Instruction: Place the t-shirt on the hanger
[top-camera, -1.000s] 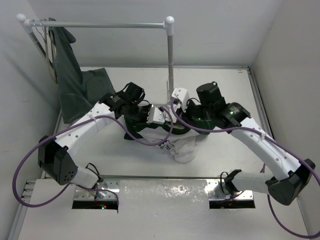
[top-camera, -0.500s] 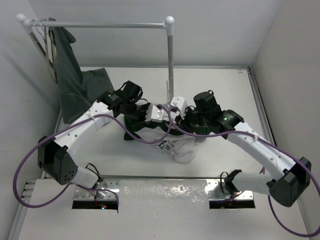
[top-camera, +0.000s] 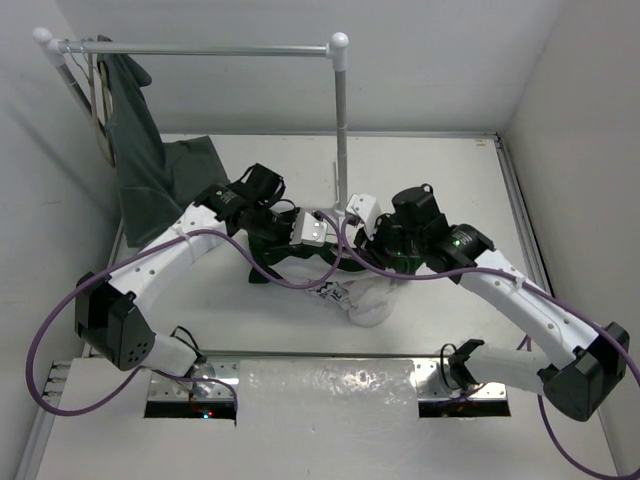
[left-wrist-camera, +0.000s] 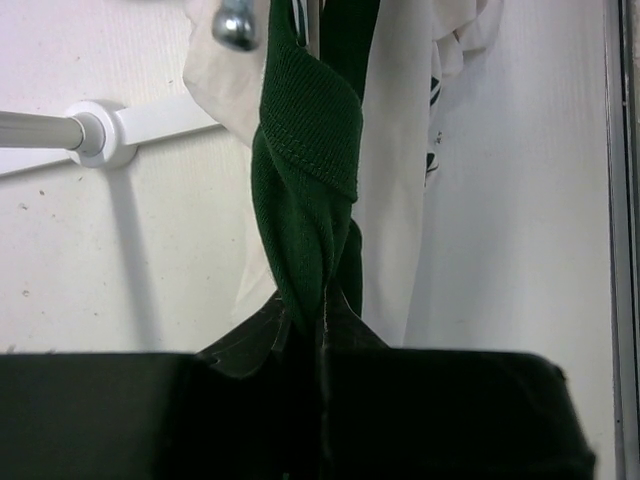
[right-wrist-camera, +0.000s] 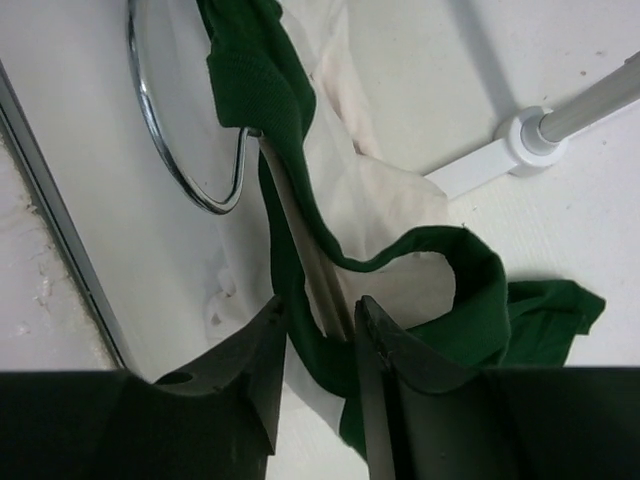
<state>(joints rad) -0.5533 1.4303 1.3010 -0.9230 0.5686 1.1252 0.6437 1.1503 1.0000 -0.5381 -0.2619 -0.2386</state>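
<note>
Left wrist view: left hand (left-wrist-camera: 320, 335) clamped on the twisted green neckband of the t-shirt (left-wrist-camera: 305, 150), which lies bunched mid-worktop (top-camera: 450, 170). Right wrist view: right hand (right-wrist-camera: 318, 330) is part open at the hanger's bar, cloth alongside. I'd untwist and spread the neck opening before feeding the hanger's shoulder through.
</note>
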